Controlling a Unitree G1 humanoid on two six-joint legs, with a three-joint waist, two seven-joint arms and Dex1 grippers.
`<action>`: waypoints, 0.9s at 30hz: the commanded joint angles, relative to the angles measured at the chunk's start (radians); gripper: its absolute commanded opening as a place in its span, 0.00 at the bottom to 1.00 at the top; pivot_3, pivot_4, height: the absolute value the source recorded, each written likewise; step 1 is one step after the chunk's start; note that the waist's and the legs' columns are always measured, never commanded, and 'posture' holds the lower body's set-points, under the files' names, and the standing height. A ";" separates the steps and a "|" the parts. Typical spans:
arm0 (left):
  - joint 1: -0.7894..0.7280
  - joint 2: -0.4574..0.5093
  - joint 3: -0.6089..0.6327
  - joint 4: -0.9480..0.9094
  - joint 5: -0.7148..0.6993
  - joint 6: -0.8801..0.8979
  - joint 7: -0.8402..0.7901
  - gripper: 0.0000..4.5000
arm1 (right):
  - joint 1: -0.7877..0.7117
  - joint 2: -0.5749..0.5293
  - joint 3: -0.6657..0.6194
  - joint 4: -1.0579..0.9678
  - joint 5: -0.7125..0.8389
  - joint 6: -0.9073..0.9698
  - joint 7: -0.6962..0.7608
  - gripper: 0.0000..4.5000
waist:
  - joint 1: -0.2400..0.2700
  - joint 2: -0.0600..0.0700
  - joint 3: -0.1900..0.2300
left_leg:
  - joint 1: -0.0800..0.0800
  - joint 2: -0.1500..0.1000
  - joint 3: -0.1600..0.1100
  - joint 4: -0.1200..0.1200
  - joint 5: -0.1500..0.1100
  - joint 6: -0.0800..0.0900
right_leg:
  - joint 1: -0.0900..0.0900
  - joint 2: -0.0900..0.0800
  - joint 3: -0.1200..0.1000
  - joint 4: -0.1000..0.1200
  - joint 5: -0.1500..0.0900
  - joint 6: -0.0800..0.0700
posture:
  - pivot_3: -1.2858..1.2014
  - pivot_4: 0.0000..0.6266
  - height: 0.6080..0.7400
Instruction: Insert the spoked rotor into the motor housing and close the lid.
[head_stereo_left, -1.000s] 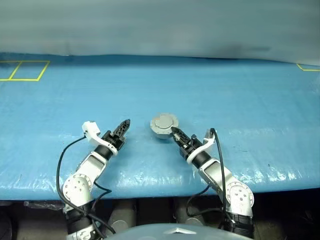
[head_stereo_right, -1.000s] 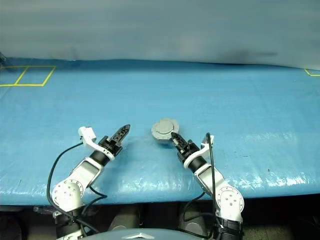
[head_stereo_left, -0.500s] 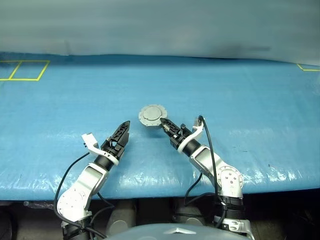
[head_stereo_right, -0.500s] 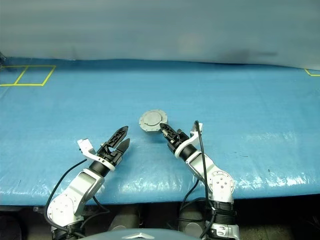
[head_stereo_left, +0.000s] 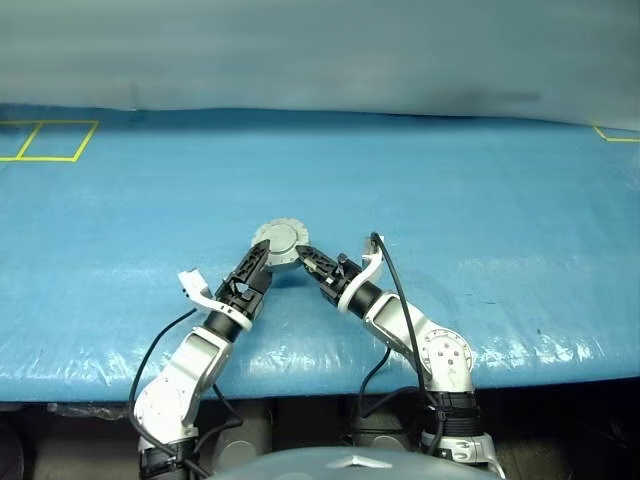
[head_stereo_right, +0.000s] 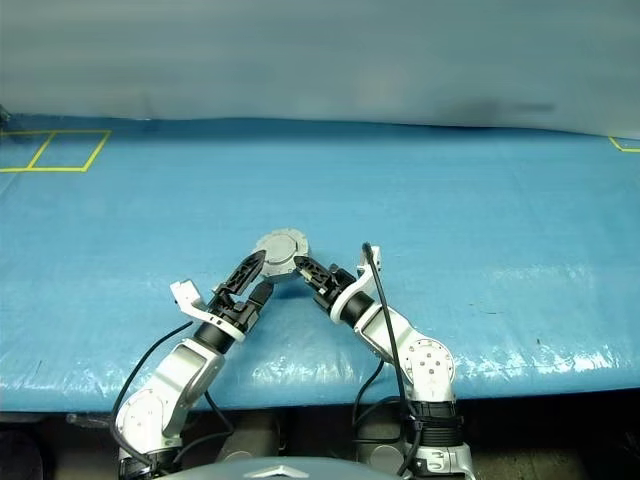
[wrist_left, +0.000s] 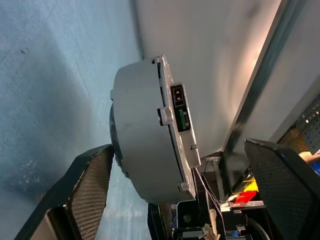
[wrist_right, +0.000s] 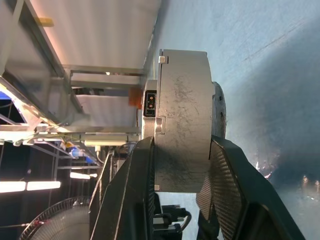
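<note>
Two grippers meet at the motor housing (head_stereo_left: 278, 243), held above the near-centre of the blue table (head_stereo_left: 480, 200). Right gripper (wrist_right: 180, 165) clamps the housing edge; left gripper (wrist_left: 182, 187) stands spread around it. Advice: close the left squarely before the right lets go.

You're looking at a robot lab or workshop: a wide bench under a crinkly blue plastic sheet (head_stereo_left: 450, 190), yellow tape squares (head_stereo_left: 45, 141) marked on it, and metal framing (wrist_right: 75, 80) plus a floor fan (wrist_right: 47, 222) behind.
</note>
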 joint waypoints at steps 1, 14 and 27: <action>0.006 -0.090 -0.029 -0.002 -0.035 -0.031 -0.022 1.00 | -0.004 0.054 0.027 -0.088 0.065 0.009 0.013 0.26 | 0.000 0.000 0.000 | 0.000 0.000 0.000 0.000 0.000 0.000 | 0.000 0.000 0.000 0.000 0.000 0.000 | 0.52 0.24 1.00; 0.001 -0.082 -0.057 0.027 -0.099 -0.077 -0.008 0.86 | 0.022 0.046 0.071 -0.110 0.093 0.028 0.001 0.26 | 0.000 0.000 0.000 | 0.000 0.000 0.000 0.000 0.000 0.001 | 0.000 0.000 0.000 -0.002 0.000 0.000 | 0.52 0.24 1.00; -0.022 -0.059 -0.073 0.023 -0.108 -0.118 0.006 0.54 | 0.035 0.022 0.087 -0.150 0.011 0.018 0.093 0.48 | 0.000 0.000 0.000 | -0.001 0.000 0.000 0.000 0.000 0.001 | 0.000 0.000 0.000 -0.002 0.000 0.000 | 0.52 0.24 1.00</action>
